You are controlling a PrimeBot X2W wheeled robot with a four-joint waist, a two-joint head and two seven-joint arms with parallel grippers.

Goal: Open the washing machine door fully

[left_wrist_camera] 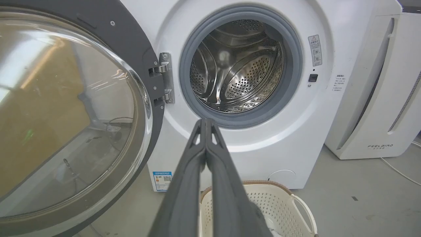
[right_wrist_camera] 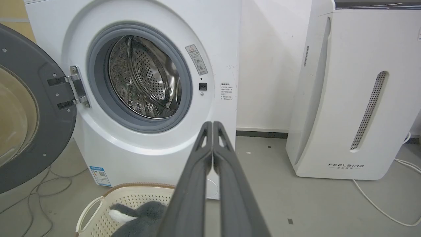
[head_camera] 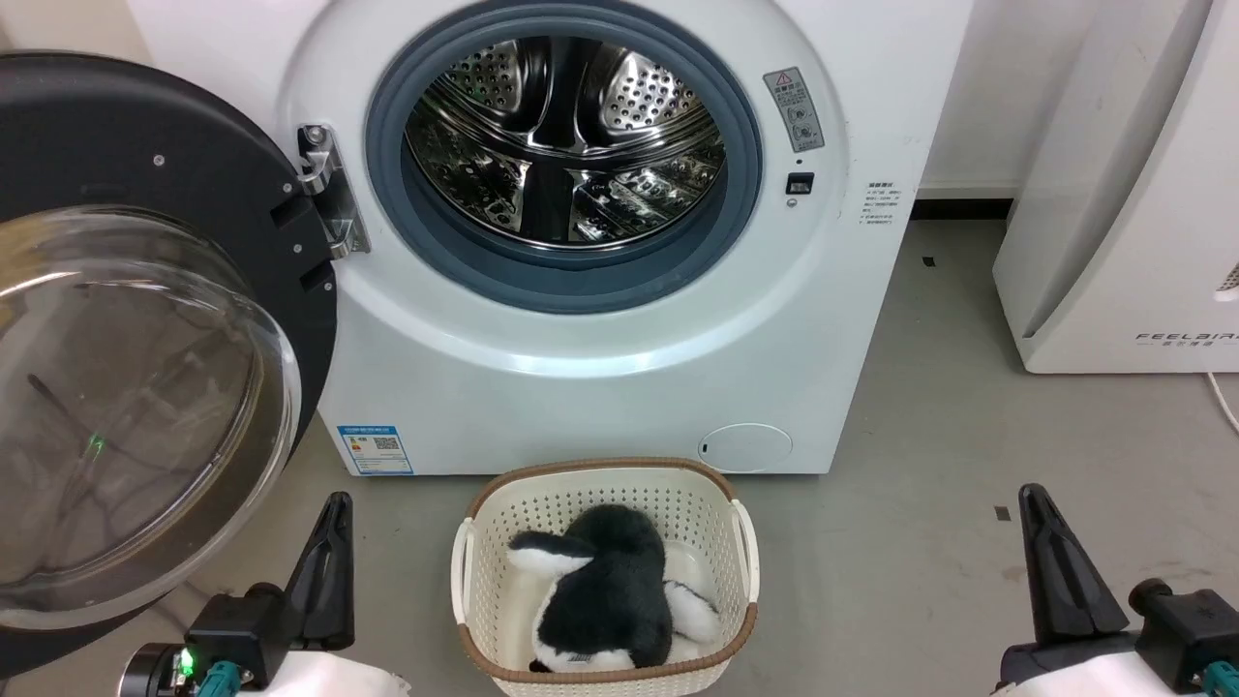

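The washing machine door (head_camera: 135, 387) stands swung out to the left of the machine, hanging on its hinge (head_camera: 329, 194), and the steel drum (head_camera: 566, 136) is fully uncovered. Its outer edge is cut off by the head view, so I cannot be sure the hinge is at its limit. The left gripper (left_wrist_camera: 205, 121) is near the door's lower rim, not touching it, fingers pressed together and empty. The right gripper (right_wrist_camera: 213, 123) is the same, well apart. If some travel remains, I would push the dark rim, not the glass, gently along the hinge's arc, keeping clear of the basket (head_camera: 600, 474).
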